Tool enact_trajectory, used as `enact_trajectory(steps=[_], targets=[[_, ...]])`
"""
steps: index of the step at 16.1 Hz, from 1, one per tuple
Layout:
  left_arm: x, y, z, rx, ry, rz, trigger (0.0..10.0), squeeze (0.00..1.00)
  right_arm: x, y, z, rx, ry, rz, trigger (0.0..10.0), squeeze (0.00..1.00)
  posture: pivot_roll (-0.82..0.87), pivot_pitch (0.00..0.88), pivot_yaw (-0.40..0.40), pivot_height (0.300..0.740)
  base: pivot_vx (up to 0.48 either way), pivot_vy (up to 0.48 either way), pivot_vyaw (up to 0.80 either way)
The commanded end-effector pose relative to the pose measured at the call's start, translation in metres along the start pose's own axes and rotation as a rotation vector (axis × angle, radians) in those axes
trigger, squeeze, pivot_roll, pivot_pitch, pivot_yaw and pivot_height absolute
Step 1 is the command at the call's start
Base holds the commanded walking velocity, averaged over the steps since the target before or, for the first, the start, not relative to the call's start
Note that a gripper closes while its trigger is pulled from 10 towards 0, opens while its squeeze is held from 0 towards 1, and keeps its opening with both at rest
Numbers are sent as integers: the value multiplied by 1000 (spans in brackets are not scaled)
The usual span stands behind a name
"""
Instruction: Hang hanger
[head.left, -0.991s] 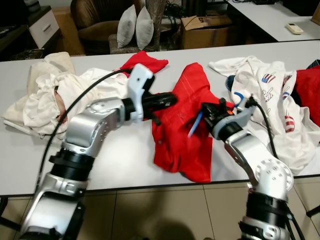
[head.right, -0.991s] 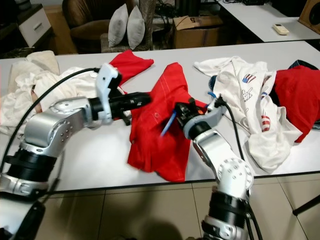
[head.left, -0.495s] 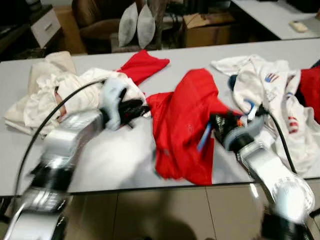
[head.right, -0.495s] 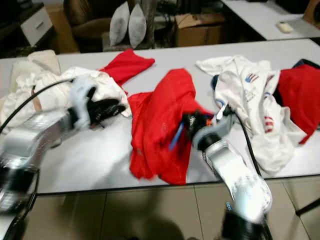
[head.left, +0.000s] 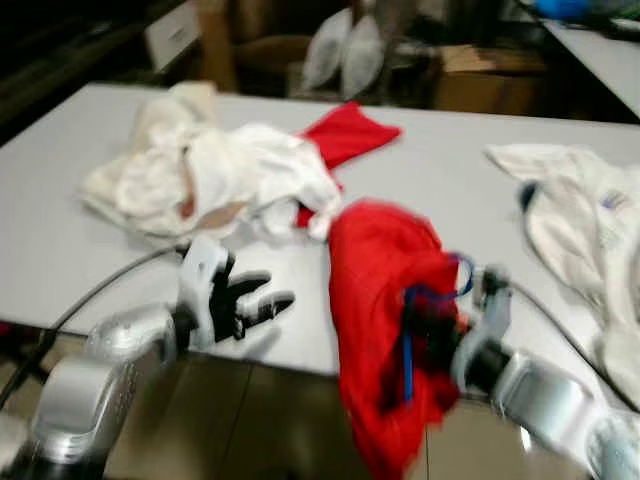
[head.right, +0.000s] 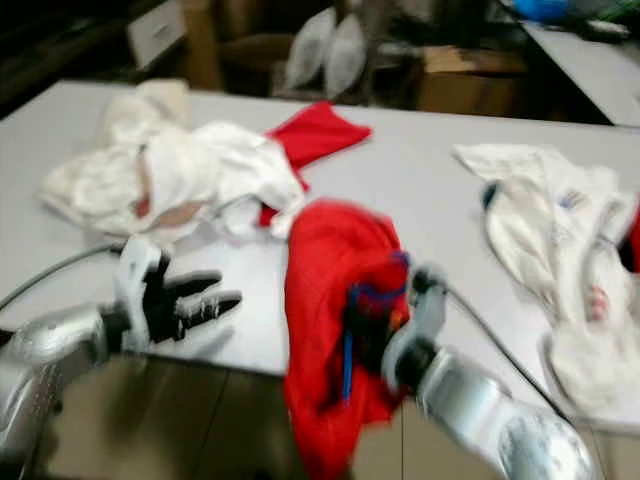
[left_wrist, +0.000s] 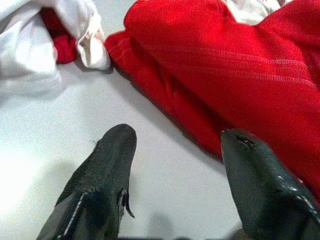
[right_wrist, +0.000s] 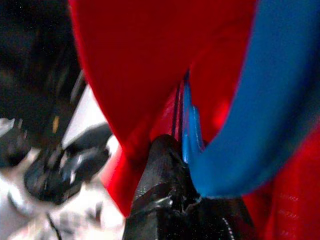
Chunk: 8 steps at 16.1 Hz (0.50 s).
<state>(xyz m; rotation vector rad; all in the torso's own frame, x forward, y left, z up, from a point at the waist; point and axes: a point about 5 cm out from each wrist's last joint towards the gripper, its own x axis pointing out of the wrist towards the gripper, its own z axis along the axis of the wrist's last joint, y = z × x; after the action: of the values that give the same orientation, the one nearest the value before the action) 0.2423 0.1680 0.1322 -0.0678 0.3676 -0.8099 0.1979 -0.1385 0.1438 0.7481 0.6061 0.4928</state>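
Carrying heaps of laundry: worktop (head.left: 60, 230), white pile (head.left: 210, 180) well left of the shirt. Hanging off the worktop edge, bunched: red shirt (head.left: 385, 290), probably lifted for carrying off. Threading the shirt: blue hanger (head.left: 430, 300). Clenching hanger and shirt: right gripper (head.left: 435, 340). Hovering released left of the shirt: left gripper (head.left: 262, 305), fingers (left_wrist: 107, 170) spread.

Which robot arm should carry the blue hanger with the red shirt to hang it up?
Probably the right. Its claw is already shut on the blue hanger, with the red shirt draped over it. The left claw is open above the white table, holding nothing.
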Motion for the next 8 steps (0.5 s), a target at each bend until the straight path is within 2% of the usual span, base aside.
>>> enact_trajectory(steps=[1,3,5,8], targets=[[-1,-8,7,8,-35,-16,10000,1000,-7,5,-1,-35,24,29,10000,0,-176,0,-1,740,0,0,800],[-8,-20,-2,-45,-37,-12,10000,1000,-19,12,-8,-98,99,81,10000,0,-182,0,-18,740,0,0,800],[-8,-33,-12,-32,-12,-19,10000,1000,-20,19,-10,-128,138,134,10000,0,-178,14,-26,740,0,0,800],[-9,-35,-14,-48,-7,6,10000,1000,-16,19,-11,-151,168,142,10000,0,-157,0,-40,740,0,0,800]])
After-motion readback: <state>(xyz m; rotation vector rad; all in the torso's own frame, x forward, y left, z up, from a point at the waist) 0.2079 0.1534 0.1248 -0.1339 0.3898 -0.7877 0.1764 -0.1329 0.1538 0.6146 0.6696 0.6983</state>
